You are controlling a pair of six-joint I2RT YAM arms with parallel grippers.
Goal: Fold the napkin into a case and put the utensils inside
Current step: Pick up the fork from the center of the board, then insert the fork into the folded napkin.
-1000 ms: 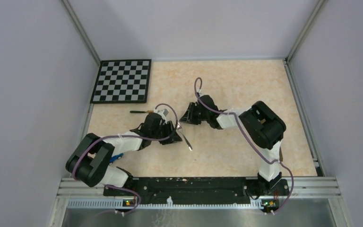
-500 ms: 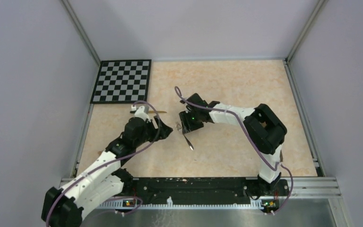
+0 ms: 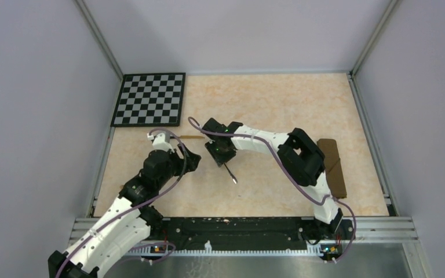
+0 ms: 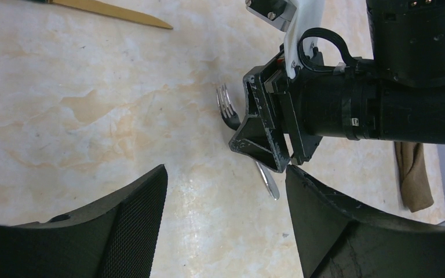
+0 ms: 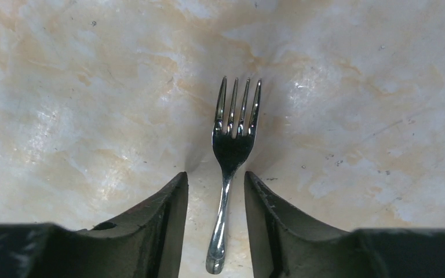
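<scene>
Across the marbled table (image 3: pixel 278 104), the case (image 3: pixel 335 168) lies folded at the 3 o'clock edge, well apart from both utensils. The gold-bladed knife (image 4: pixel 113 11) sits toward 10 o'clock of centre, and the fork (image 5: pixel 234 139) lies near centre, tines toward 11 o'clock and handle toward 5. The pick itself looks like the main risk: the fork is thin and flat on a hard, glossy surface, so fingers closing a shade too high could slip over its neck or nudge it sideways out of the grasp. Crowding is a second risk, since the two grippers sit just beside each other. The right arm (image 3: pixel 266 142) stretches from its 5 o'clock base toward centre, and the right gripper (image 5: pixel 214 175) straddles the fork's neck, fingers narrowly parted and not yet pinching. The left arm (image 3: pixel 133 194) reaches up from 7 o'clock. The left gripper (image 4: pixel 226 168) hangs spread wide, holding nothing, facing the fork from 9 o'clock.
</scene>
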